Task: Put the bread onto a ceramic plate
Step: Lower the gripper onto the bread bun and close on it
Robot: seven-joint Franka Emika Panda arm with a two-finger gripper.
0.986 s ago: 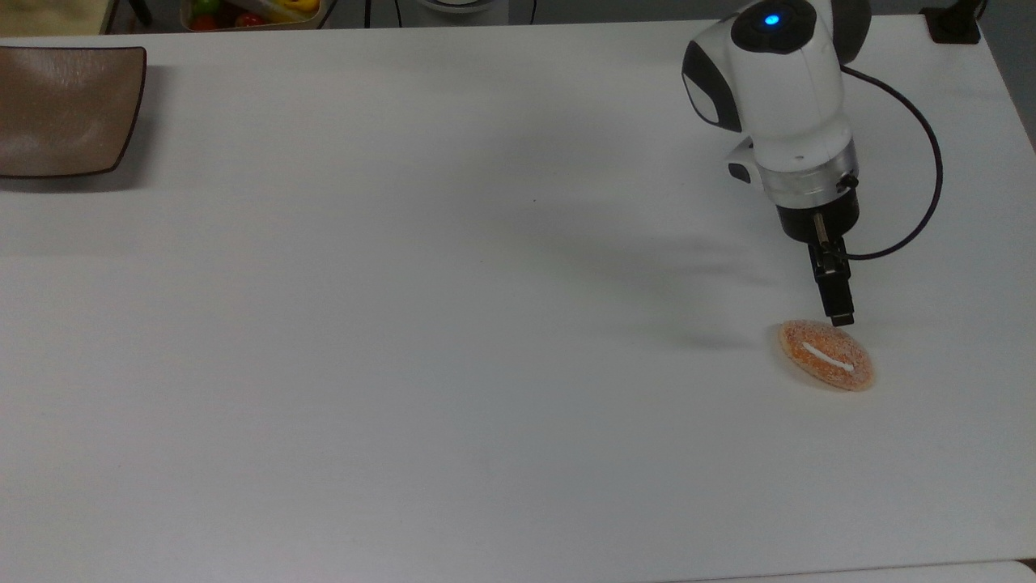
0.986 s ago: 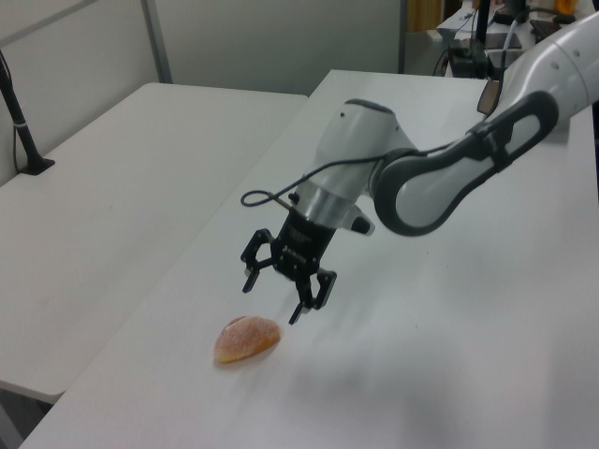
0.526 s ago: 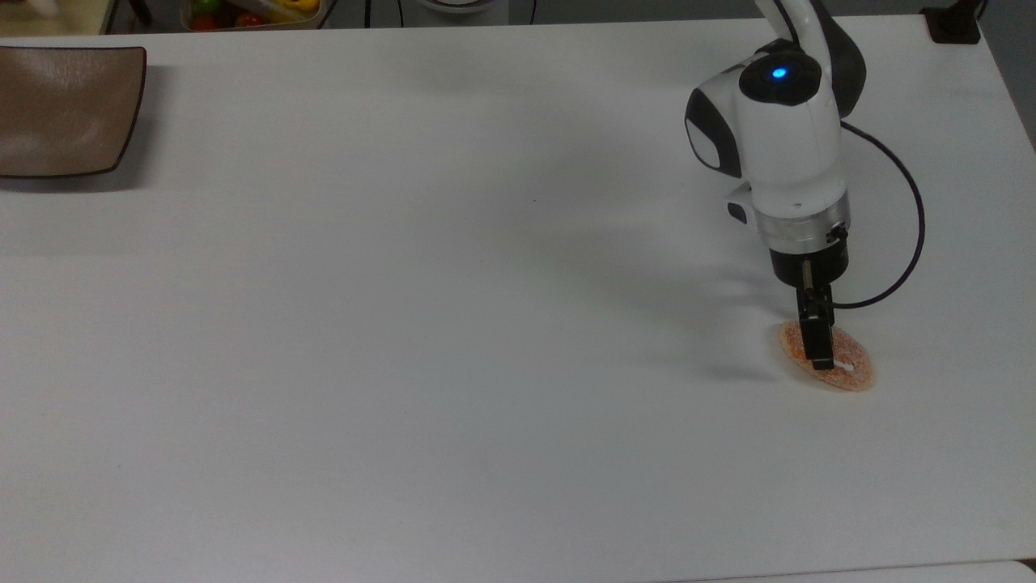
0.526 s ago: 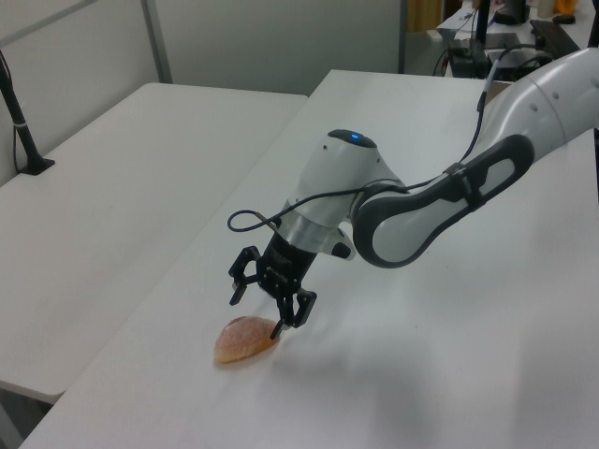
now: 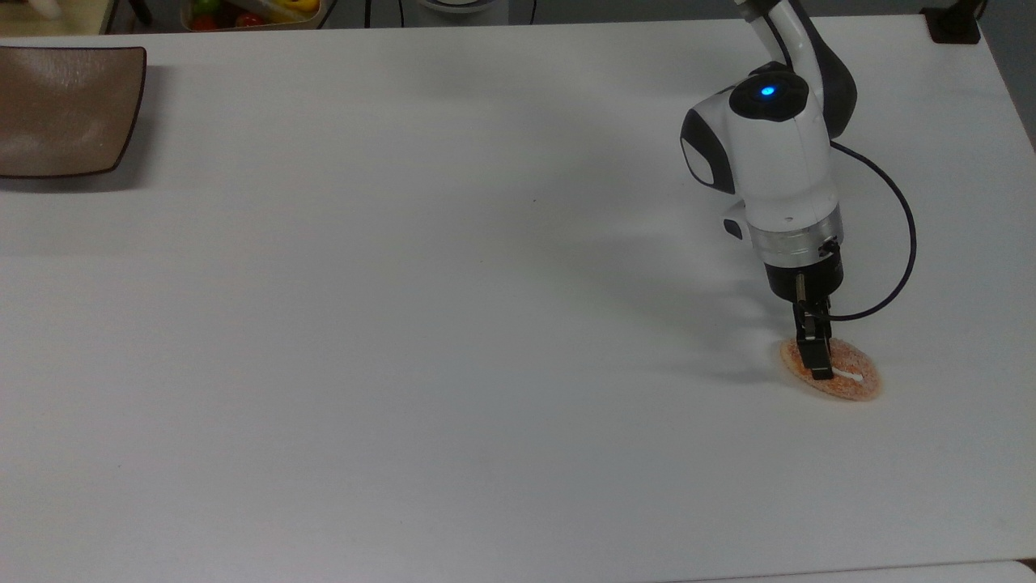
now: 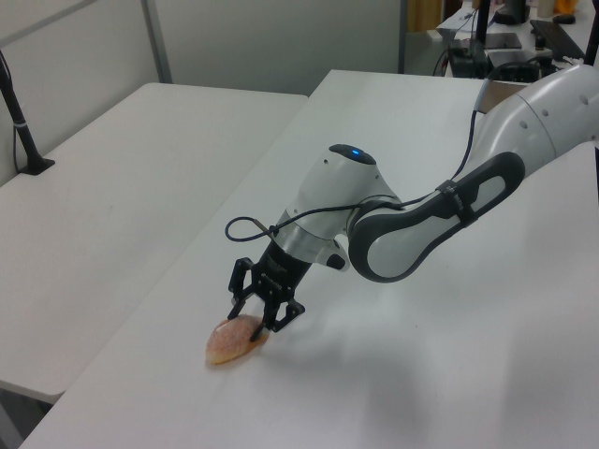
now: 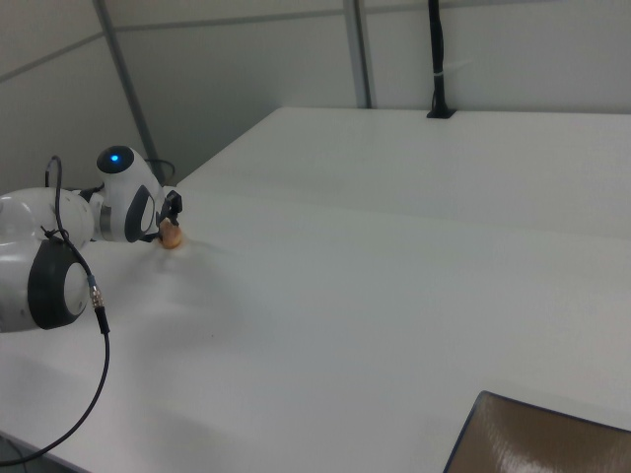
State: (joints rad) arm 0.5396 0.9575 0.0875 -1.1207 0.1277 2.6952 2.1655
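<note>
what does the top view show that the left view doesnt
Top view: the plate at the table's far corner on the top view's left, and the bread's white stripe.

Left view: the hand from the side, fingers spread to either side of the bread, and a second table on the left view's left.

Both: the arm, the bread and the white table it lies on.
</note>
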